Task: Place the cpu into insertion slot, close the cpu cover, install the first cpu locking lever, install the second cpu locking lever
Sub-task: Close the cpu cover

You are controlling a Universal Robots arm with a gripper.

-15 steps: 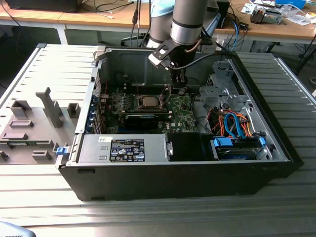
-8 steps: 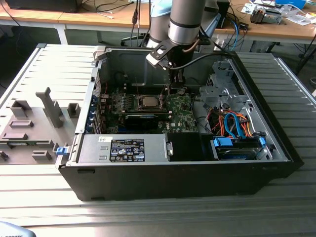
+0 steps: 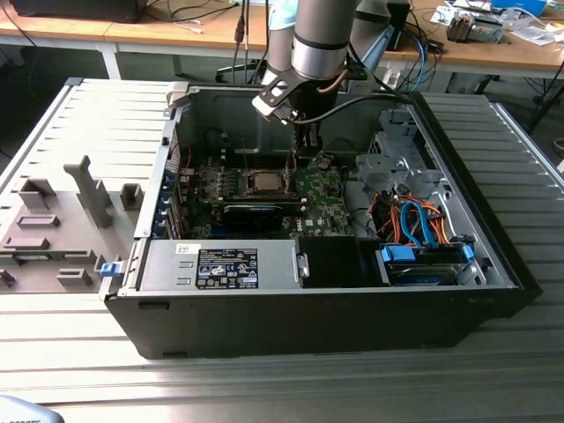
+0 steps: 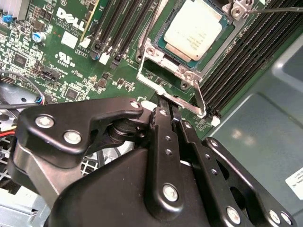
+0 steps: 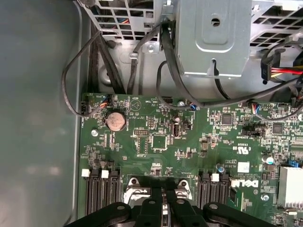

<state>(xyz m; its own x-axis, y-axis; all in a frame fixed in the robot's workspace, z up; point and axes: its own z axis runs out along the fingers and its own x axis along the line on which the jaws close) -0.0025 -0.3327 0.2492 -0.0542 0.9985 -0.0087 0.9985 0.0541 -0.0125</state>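
Silvery-grey metal is topping the cpu, a small flat square chip, and in the second wrist view it is catching the light almost cream. You are seeing it lying flat in the insertion slot, whose dark edge is showing around the chip's border. The cpu cover, a thin silver frame, is standing open beside the chip, leaving the metal top bare. In the exterior view the cpu is sitting on the green motherboard inside the open computer case. The gripper is hanging just beside it, towards the exterior view's right. Your gripper is keeping its black fingers drawn together with barely a sliver between them. The tips are sitting against the free edge of the raised cpu cover, apart from the chip itself. You cannot tell whether the cover's edge is actually being pinched.
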